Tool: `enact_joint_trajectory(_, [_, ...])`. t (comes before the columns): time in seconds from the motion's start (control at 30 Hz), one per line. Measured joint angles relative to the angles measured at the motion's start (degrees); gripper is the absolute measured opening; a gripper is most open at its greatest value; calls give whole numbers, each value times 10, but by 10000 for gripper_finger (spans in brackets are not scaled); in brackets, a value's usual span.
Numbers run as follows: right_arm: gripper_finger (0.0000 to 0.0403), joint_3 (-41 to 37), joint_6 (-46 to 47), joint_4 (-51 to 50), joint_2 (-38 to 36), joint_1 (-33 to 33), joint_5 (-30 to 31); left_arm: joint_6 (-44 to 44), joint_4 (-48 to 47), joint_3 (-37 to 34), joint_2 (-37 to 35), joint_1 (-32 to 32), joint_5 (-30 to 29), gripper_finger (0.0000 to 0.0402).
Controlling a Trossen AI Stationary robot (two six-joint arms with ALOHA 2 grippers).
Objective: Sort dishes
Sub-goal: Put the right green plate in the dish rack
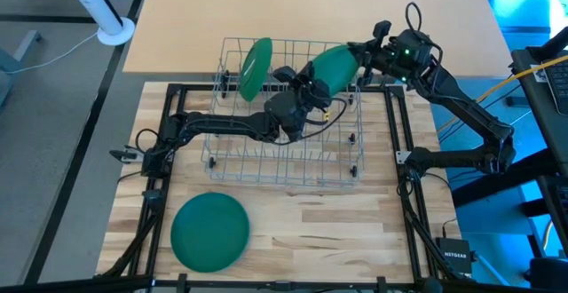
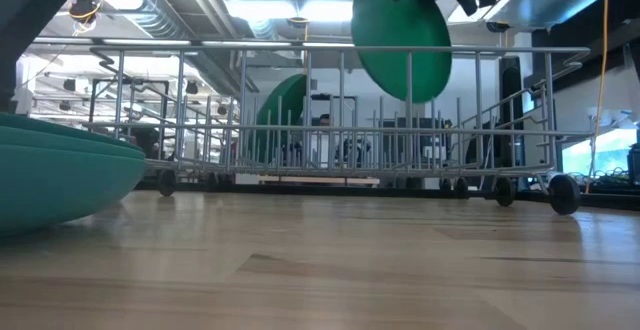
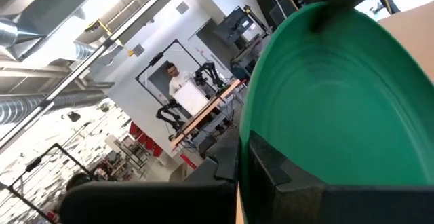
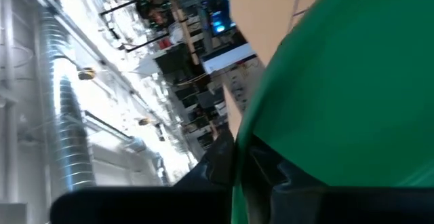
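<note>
**Operator:** Above the table, high view: what is the status?

**Technician:** Both grippers meet at one green plate [image 1: 335, 67], held tilted over the back right part of the wire rack [image 1: 284, 164]. The left gripper [image 1: 312, 87] reaches across the rack to the plate's lower edge; the right gripper [image 1: 366, 55] is at its upper right edge. A second plate [image 1: 256, 67] stands upright in the rack's back left. A stack of plates [image 1: 209, 231] lies on the table in front of the rack, close to it.

**Operator:** Low view?

**Technician:** The held plate [image 2: 401, 40] hangs above the rack's top rail [image 2: 300, 48], clear of the tines. The racked plate [image 2: 283, 105] stands farther back. The stack's edge [image 2: 60, 175] fills the near left.

**Operator:** Left wrist view?

**Technician:** The left fingers [image 3: 271, 166] are pressed together on the plate's rim [image 3: 339, 102], pinching it.

**Operator:** Right wrist view?

**Technician:** The same: the right fingers [image 4: 261, 166] are clamped on the rim of the plate [image 4: 352, 95].

**Operator:** Procedure for this step?

**Technician:** Judged a handover or joint placement. One gripper should release only while the other holds firm. Keep the plate upright, align its edge with a free slot between tines, lower straight down, and open only once the rim is seated.
</note>
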Motion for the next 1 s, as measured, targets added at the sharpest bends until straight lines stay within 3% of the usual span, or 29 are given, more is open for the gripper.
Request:
enact_joint_trajectory(0.53, [10,0,-20,30,0,0,5,19,-1,0,0,-2,3,53])
enact_joint_trajectory(1.0, [10,0,-51,26,0,-1,23,82,41,1,0,-23,-15,165])
